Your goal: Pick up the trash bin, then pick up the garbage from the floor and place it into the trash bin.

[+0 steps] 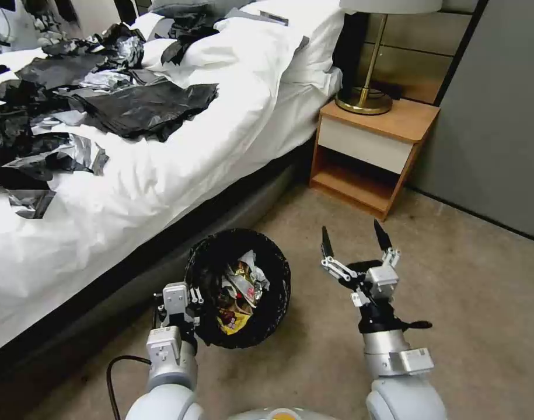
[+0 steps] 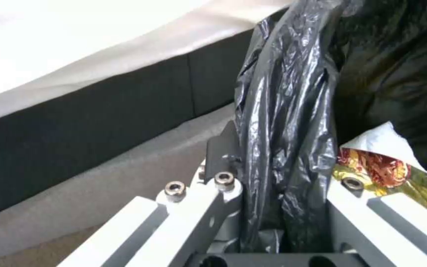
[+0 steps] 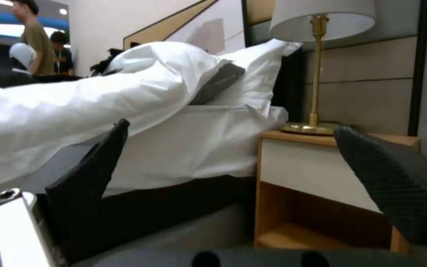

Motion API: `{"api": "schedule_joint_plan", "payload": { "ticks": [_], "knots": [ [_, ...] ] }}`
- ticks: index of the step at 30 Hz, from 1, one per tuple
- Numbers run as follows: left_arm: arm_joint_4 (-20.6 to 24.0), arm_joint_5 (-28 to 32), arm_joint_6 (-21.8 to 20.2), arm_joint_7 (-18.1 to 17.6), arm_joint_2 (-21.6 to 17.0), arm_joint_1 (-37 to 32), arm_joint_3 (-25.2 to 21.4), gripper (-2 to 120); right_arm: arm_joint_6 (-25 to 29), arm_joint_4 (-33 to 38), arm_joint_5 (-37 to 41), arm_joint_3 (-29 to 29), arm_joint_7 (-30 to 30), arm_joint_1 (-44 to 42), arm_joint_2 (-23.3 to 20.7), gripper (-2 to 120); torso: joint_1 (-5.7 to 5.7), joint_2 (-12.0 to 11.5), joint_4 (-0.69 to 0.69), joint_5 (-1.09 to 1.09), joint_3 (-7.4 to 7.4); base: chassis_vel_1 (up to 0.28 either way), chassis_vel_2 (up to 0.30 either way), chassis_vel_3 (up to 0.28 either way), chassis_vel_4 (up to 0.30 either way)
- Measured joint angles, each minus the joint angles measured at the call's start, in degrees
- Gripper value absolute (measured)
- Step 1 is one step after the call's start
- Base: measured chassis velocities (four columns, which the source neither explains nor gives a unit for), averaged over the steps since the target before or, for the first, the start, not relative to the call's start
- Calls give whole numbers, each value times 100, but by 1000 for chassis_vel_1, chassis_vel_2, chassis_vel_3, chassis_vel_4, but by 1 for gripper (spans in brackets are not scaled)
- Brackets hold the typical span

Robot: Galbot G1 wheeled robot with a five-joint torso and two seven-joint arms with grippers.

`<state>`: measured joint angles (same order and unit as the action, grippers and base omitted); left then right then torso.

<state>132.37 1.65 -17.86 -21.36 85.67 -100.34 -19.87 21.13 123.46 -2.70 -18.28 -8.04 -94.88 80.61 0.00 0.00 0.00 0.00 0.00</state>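
Currently left gripper [image 1: 192, 298] fingers are clamped on the black-lined rim of the trash bin [image 1: 205, 274], lower centre of the head view. Right gripper [image 1: 355, 239], right of the bin, fingers spread wide, empty. Bin holds snack wrappers [image 1: 240, 291]; floor near both arms shows no litter.

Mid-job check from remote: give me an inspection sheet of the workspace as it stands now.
Surface: beige carpet floor, no loose litter seen on it.
Job's things: trash bin beside the bed, black liner over its rim; garbage, snack wrappers, inside it.
Clutter: black plastic sheets on the bed.
Grippers: left gripper shut on the trash bin's rim; right gripper open, empty, above the floor.
Cables: black cable beside the left arm.
Surroundings: nightstand with lamp.
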Motion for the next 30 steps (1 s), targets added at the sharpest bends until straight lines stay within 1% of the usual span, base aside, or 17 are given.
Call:
{"api": "schedule_joint_plan", "payload": {
  "ticks": [6, 16, 22, 25, 30],
  "knots": [
    [46, -1, 1, 0, 7, -36, 32, 1, 25, -58, -105, -109, 9, 50, 0, 100, 0, 0, 0, 0, 0, 0, 0, 0, 0],
    [85, -233, -77, 55, -2, -263, 131, 1, -64, -154, 158, -291, -49, 359, -74, 100, 0, 0, 0, 1, 0, 5, 3, 4, 6],
    [127, -182, -107, 48, 17, -410, 181, 1, -71, -201, 168, -172, -38, 373, 24, 100, 0, 0, 0, 0, 0, 70, 69, 61, 67],
    [129, -207, -108, 42, 31, -494, 191, 1, -206, -200, 160, -155, -159, 386, 66, 100, 0, 0, 0, 1, 0, 90, 91, 84, 79],
    [154, -215, -117, 46, 36, -533, 193, 1, -277, -175, 173, -150, -208, 396, 61, 100, 0, 0, 0, 0, 0, 97, 98, 97, 106]
  ]
}}
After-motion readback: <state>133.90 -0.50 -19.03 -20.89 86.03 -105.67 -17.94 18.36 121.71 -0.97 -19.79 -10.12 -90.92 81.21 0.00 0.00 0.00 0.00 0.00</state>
